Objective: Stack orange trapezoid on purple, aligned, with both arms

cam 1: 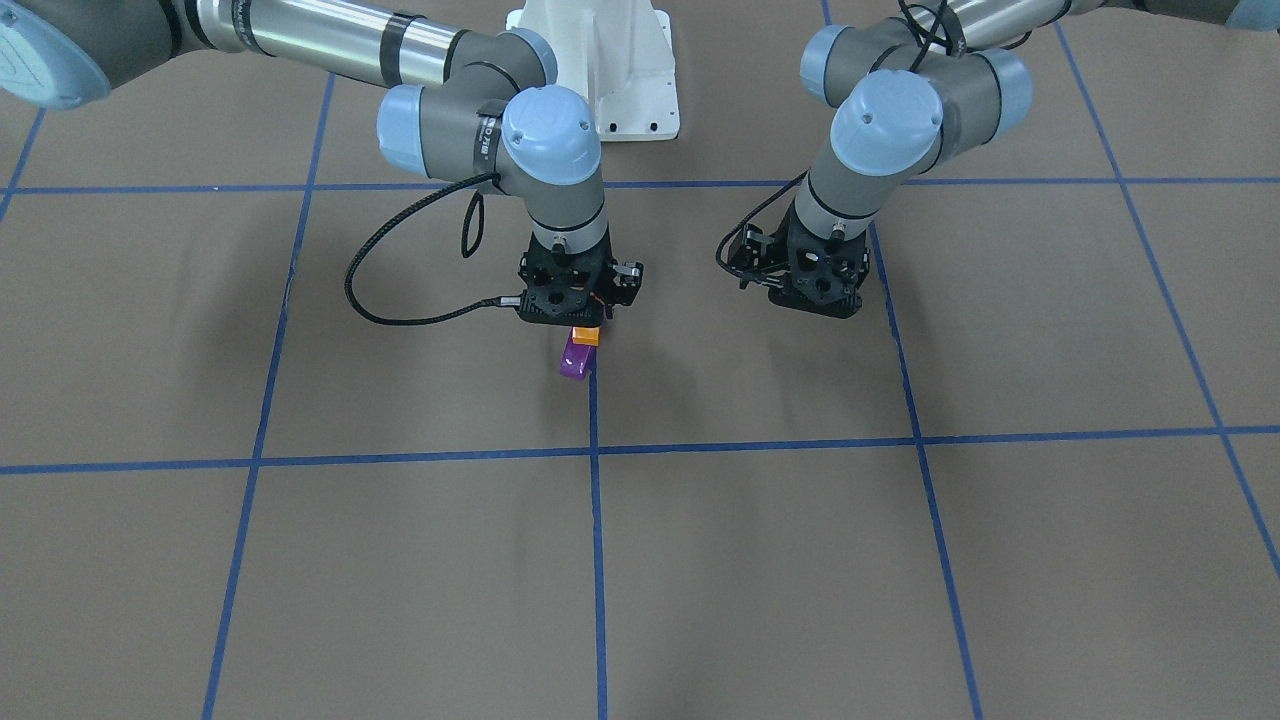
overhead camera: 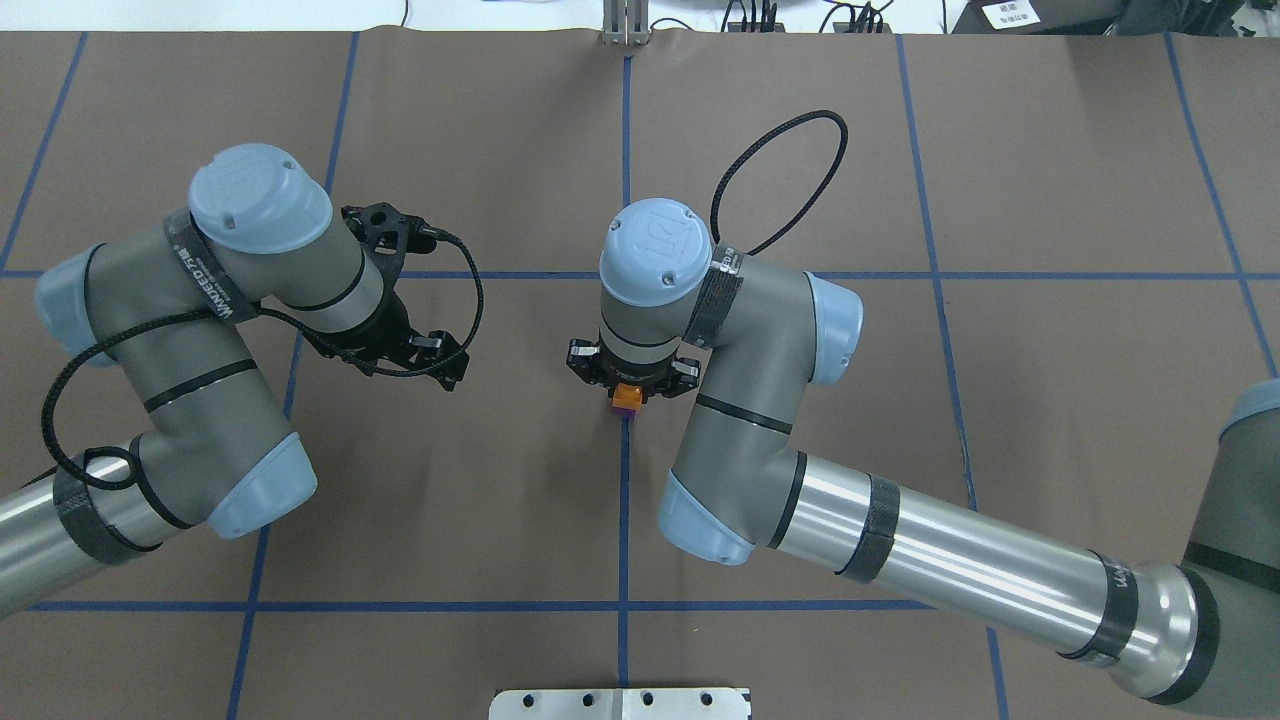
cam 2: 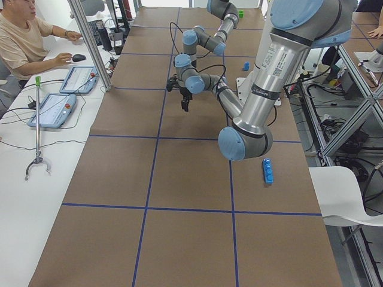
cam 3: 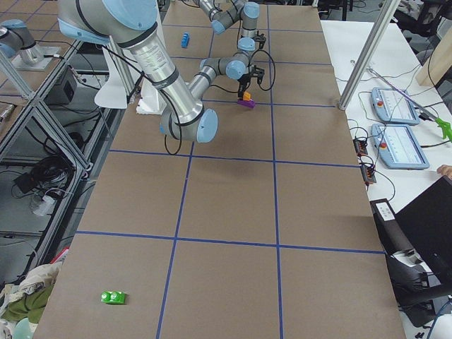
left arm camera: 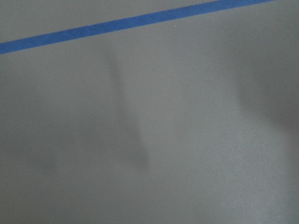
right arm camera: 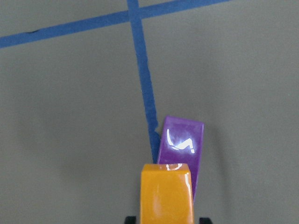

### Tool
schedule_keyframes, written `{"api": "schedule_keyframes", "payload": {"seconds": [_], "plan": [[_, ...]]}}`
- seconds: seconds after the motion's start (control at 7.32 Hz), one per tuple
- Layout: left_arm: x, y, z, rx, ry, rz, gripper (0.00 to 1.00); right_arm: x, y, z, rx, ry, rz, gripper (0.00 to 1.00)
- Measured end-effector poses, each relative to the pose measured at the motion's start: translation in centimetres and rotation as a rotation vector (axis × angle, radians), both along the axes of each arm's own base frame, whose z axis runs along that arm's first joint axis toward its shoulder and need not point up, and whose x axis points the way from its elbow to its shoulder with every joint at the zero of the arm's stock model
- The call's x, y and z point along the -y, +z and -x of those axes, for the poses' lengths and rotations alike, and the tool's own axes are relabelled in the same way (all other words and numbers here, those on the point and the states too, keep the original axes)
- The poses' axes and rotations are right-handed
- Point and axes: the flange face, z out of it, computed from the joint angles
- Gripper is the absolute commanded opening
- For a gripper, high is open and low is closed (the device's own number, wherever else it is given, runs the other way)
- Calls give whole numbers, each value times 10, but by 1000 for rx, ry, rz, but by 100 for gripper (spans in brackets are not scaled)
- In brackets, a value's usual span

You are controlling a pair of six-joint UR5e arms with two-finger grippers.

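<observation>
r pincer (cam 1: 580,318): opening, letting go of the orange trapezoid (right arm camera: 167,193). black finger tips show at both sides of the block in the r wrist view. it points straight down, right over the purple (right arm camera: 182,140).
orange trapezoid: between the r pincer's opening fingers, over the near end of the purple in the wrist view, so it covers only part of it. can't tell if the two touch or there's a gap.
purple: lies flat on the surface (cam 1: 400,560). its long axis is skewed a bit vs the orange one, so edges don't line up. most of its glossy top is uncovered.
blue tape line (right arm camera: 142,70): runs up to the purple and passes out of sight at its edge.
l pincer (cam 1: 822,305): off to one side of the purple, well apart from it, pointing nearly straight down, higher over the surface than the r pincer. nothing seen in it. fingers hidden by its own body, so can't tell how far open. l wrist cam shows only bare surface and a tape strip.
r arm (overhead camera: 900,540): reaches in across the surface, wrist bent down above the purple.
l arm (overhead camera: 200,400): elbow folded, wrist turned toward the purple's side.
long blue brick (cam 2: 268,170): on the surface, far from the purple, by the l arm's elbow.
green block (cam 3: 113,297): on the surface, far from the purple, at the opposite end.
</observation>
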Motion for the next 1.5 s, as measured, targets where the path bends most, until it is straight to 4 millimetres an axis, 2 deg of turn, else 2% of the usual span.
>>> {"api": "schedule_keyframes", "payload": {"seconds": [0.14,0.27,0.41,0.55,0.68,0.82,1.23,1.5], "plan": [[0,-2,2,-2,-2,-2,99,5,-4,-7,15,-5,14,100],[0,-6,7,-10,-5,-7,99,14,-8,-22,42,-12,39,100],[-1,-7,20,-18,-12,-13,99,24,-2,-52,69,-9,59,100],[-1,0,44,-17,-29,-13,99,31,20,-96,87,1,68,100],[-1,18,75,-4,-39,-26,99,38,54,-147,92,2,65,100],[1,49,116,25,-20,-70,99,51,98,-202,81,-16,39,100],[20,154,269,69,51,-155,99,86,248,-369,-9,-118,-103,100],[32,240,373,84,57,-156,99,88,351,-488,-65,-184,-178,100]]}}
